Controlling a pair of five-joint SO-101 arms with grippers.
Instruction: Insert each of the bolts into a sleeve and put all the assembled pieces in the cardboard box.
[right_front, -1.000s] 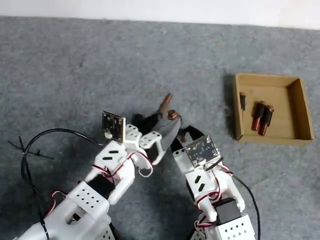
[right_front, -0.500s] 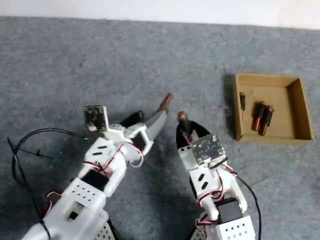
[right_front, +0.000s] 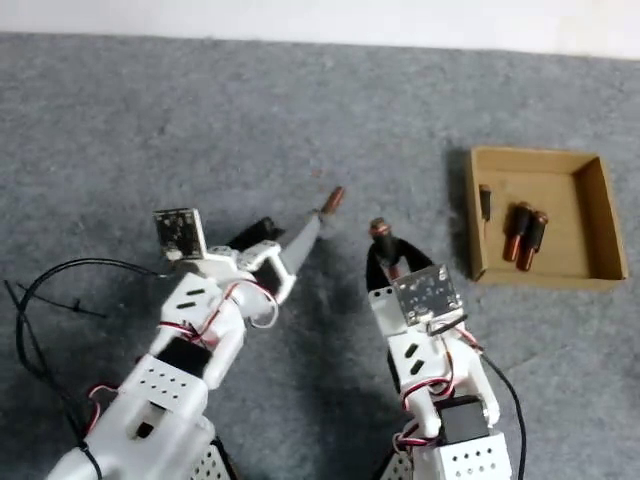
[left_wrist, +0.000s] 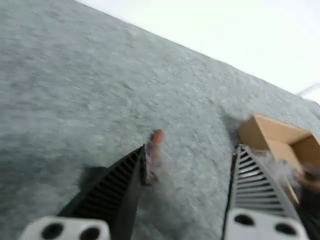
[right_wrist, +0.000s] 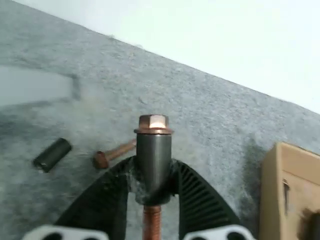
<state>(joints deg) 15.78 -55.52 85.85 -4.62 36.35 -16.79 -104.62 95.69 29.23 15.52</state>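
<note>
My right gripper (right_front: 381, 258) is shut on an assembled piece (right_front: 379, 236): a dark sleeve (right_wrist: 153, 157) with a copper bolt's head (right_wrist: 153, 122) on top, held upright between the jaws (right_wrist: 153, 172). My left gripper (right_front: 290, 230) stands open over the grey mat, jaws apart (left_wrist: 191, 155). A loose copper bolt (right_front: 332, 200) lies just past its lighter fingertip, also seen as the bolt (left_wrist: 156, 140) by the black jaw. A loose dark sleeve (right_wrist: 52, 154) lies beside that bolt (right_wrist: 114, 153). The cardboard box (right_front: 472, 215) sits to the right with two assembled pieces (right_front: 525, 232) inside.
A small dark bolt-like piece (right_front: 485, 200) lies along the box's left wall. Black cables (right_front: 60, 300) trail on the mat at the left of the left arm. The box's corner (left_wrist: 272, 135) also appears beyond the left gripper's lighter jaw.
The two grippers were together at the piece; the left one has let go and drawn back to the left. The right gripper has carried the assembled piece slightly right, toward the box.
</note>
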